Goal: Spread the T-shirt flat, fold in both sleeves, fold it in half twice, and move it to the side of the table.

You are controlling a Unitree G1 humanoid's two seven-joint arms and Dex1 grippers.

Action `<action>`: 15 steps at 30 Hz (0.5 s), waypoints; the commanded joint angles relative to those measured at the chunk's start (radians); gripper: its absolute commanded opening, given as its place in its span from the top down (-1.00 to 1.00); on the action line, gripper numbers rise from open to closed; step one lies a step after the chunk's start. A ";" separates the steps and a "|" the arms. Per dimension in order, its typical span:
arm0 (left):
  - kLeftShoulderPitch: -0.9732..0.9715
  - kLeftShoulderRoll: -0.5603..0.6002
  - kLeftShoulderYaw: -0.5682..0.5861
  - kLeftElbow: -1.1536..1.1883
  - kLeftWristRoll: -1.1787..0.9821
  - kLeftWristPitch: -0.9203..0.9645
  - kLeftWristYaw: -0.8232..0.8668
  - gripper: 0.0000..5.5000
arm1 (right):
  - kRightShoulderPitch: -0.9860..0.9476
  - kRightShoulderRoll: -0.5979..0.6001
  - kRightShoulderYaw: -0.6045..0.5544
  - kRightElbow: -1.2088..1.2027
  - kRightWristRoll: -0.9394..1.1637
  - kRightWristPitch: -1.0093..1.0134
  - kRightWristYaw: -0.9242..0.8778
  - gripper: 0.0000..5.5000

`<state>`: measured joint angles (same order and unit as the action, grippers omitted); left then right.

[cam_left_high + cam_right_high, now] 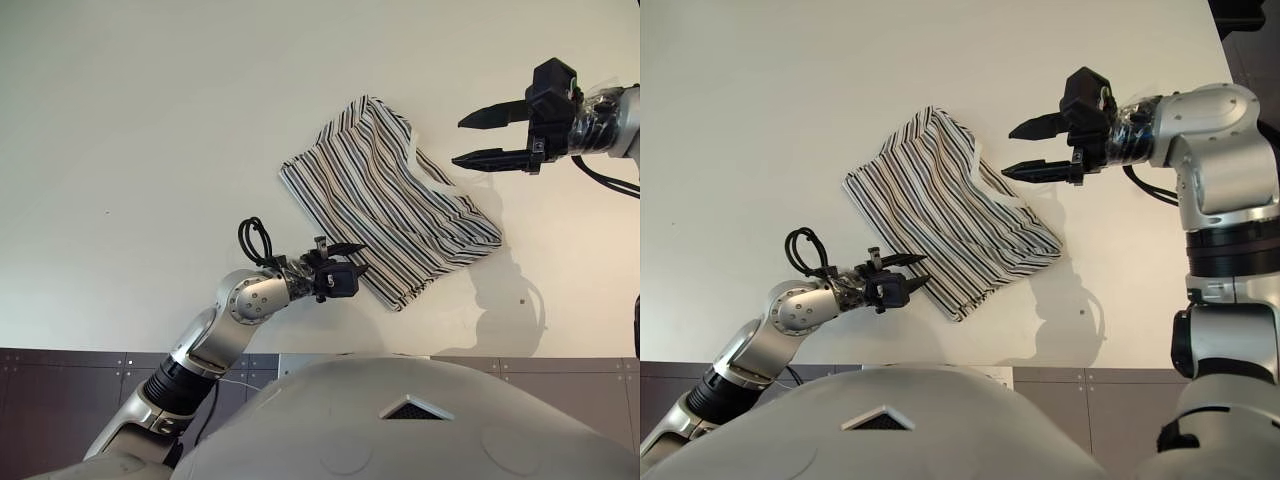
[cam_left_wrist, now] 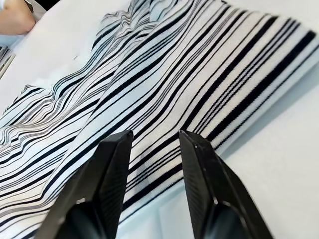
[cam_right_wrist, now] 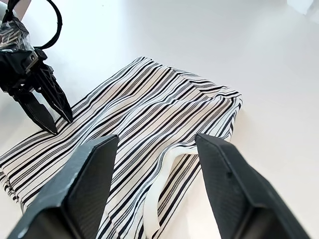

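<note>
T-shirt point(image 1: 385, 200): black-and-white stripes, folded into a rough rectangle, lying askew on the white surface point(image 1: 150, 150), between the two arms. White neckband point(image 3: 159, 184) shows at the fold on its right side.

Left pincer point(image 1: 358, 258): fingers a narrow gap apart, holding nothing, tips at the shirt's near-left edge. Contact with the cloth can't be told.

Right pincer point(image 1: 460, 141): spread wide, empty, poised just beside the shirt's far-right edge near the neckband.
</note>
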<state>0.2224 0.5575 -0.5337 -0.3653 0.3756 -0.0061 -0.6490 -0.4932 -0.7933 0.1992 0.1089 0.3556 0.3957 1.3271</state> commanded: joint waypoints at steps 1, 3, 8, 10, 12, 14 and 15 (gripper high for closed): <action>0.014 0.064 -0.047 0.095 0.101 -0.018 -0.015 0.38 | 0.005 -0.022 -0.017 -0.015 -0.020 -0.022 0.014 -0.03; 0.025 0.129 -0.045 0.150 0.143 -0.091 0.001 0.38 | 0.029 -0.040 -0.007 -0.022 -0.050 -0.064 0.020 -0.03; 0.040 0.358 0.046 0.267 0.139 -0.353 0.033 0.38 | 0.200 -0.079 -0.003 -0.107 -0.141 -0.227 -0.009 -0.03; -0.029 0.428 0.090 0.347 0.139 -0.476 0.053 0.38 | 0.334 -0.094 0.003 -0.197 -0.193 -0.343 -0.037 -0.03; -0.134 0.456 0.114 0.437 0.164 -0.584 0.082 0.38 | 0.445 -0.099 0.014 -0.276 -0.253 -0.474 -0.072 -0.03; -0.211 0.468 0.115 0.518 0.205 -0.664 0.112 0.38 | 0.493 -0.096 0.009 -0.314 -0.273 -0.533 -0.092 -0.03; -0.241 0.474 0.114 0.553 0.216 -0.702 0.120 0.38 | 0.507 -0.094 0.003 -0.326 -0.273 -0.546 -0.098 -0.03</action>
<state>0.0042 0.9913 -0.3960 0.0749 0.4934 -0.6811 -0.5071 -0.0024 -0.8688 0.2136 -0.1761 0.0982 -0.1127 1.2468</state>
